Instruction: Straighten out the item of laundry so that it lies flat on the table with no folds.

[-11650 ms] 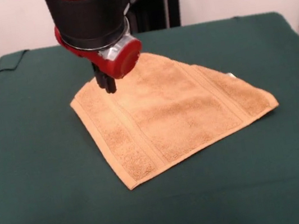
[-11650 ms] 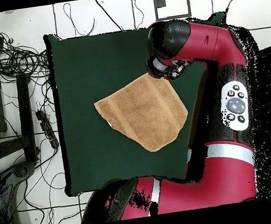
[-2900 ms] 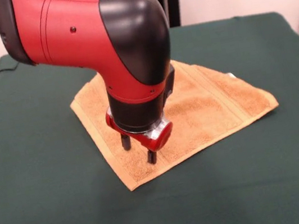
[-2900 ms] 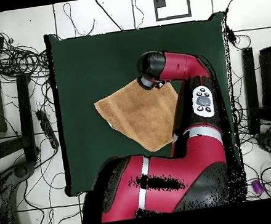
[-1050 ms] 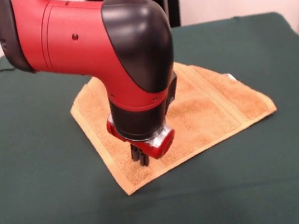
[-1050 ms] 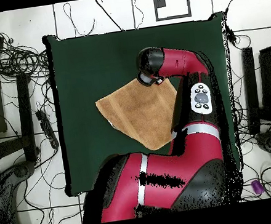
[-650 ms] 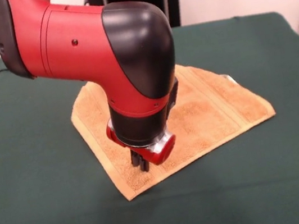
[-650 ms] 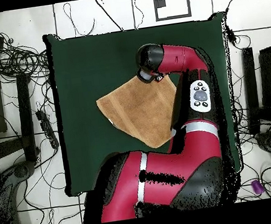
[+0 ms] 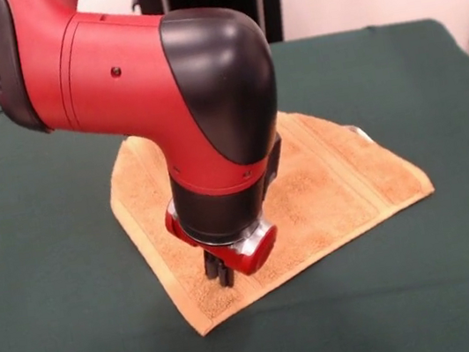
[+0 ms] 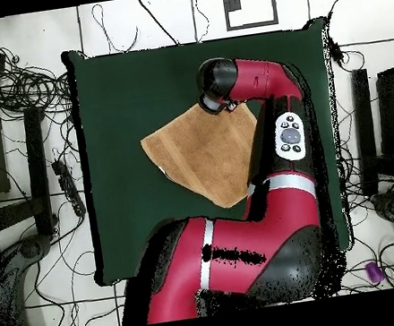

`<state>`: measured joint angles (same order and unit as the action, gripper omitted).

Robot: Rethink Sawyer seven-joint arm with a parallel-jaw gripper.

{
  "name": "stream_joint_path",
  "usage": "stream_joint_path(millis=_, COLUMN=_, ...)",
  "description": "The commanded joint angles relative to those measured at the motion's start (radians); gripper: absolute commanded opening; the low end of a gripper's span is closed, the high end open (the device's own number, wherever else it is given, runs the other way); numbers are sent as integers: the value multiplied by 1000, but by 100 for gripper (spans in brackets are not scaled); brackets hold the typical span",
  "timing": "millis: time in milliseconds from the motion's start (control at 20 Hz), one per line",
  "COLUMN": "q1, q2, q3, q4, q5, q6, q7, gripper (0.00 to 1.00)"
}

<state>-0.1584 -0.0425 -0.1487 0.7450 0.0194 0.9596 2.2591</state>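
Observation:
The orange-tan towel (image 9: 334,187) lies on the dark green table (image 9: 431,288), mostly flat. Its outline is uneven rather than square, and a white label (image 9: 357,131) shows at its far right edge. My gripper (image 9: 221,276) points straight down near the towel's near corner. Its dark fingers are close together and their tips are down in the cloth there. In the overhead view the towel (image 10: 201,156) lies mid-table (image 10: 128,225), and the arm's black wrist (image 10: 217,84) covers the gripper at the towel's top edge.
The red arm (image 9: 130,76) covers the towel's middle and far left part in the front view. Cables (image 10: 18,87) lie on the floor beyond the table's left edge in the overhead view. Green cloth surrounds the towel on all sides.
The gripper has come down onto the towel's near corner. The towel has shifted a little toward the front camera, and its outline has changed slightly.

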Motion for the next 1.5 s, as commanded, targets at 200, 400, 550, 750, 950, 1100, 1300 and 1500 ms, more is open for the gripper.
stream_joint_path(millis=200, q1=10, q2=178, q3=131, q4=-14, q5=5, q6=-254, q7=102, gripper=0)
stream_joint_path(millis=400, q1=9, q2=178, q3=135, q4=-14, q5=4, q6=-263, q7=96, gripper=0)
stream_joint_path(millis=550, q1=8, q2=176, q3=137, q4=-9, q5=3, q6=-266, q7=91, gripper=0)
stream_joint_path(millis=750, q1=7, q2=179, q3=143, q4=-13, q5=2, q6=-276, q7=84, gripper=0)
stream_joint_path(millis=950, q1=9, q2=187, q3=143, q4=-24, q5=0, q6=-290, q7=92, gripper=0)
stream_joint_path(millis=1100, q1=11, q2=194, q3=143, q4=-35, q5=-2, q6=-303, q7=100, gripper=0)
stream_joint_path(millis=1300, q1=19, q2=218, q3=136, q4=-72, q5=-1, q6=-310, q7=117, gripper=0)
stream_joint_path(millis=1500, q1=25, q2=235, q3=126, q4=-100, q5=-1, q6=-314, q7=135, gripper=0)
